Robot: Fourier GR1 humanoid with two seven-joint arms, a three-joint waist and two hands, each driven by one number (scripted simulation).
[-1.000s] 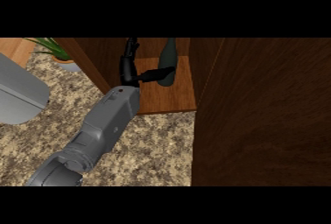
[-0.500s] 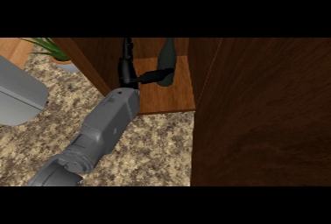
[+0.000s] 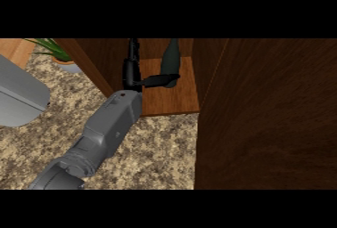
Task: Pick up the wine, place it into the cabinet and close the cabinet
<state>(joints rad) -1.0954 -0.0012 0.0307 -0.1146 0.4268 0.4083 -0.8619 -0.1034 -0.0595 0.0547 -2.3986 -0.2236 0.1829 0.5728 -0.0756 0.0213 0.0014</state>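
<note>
The dark wine bottle (image 3: 172,60) stands upright on the wooden shelf (image 3: 178,100) inside the cabinet. My left hand (image 3: 133,73) reaches into the cabinet just left of it. Its fingers (image 3: 133,51) point straight up and away from the bottle, and its thumb (image 3: 159,81) stretches right to the bottle's lower part. Nothing is held between the fingers and the thumb. The grey forearm (image 3: 108,124) comes in from the lower left. No right hand shows.
The open cabinet door (image 3: 270,116), a broad dark wood panel, fills the right side. The cabinet's left wall (image 3: 92,67) stands by my hand. A potted plant (image 3: 59,55) and a large grey rounded object (image 3: 20,95) sit on the speckled counter (image 3: 158,151).
Hardly anything differs. The bottle stays upright on the shelf and my left hand stays beside it with its fingers straight.
</note>
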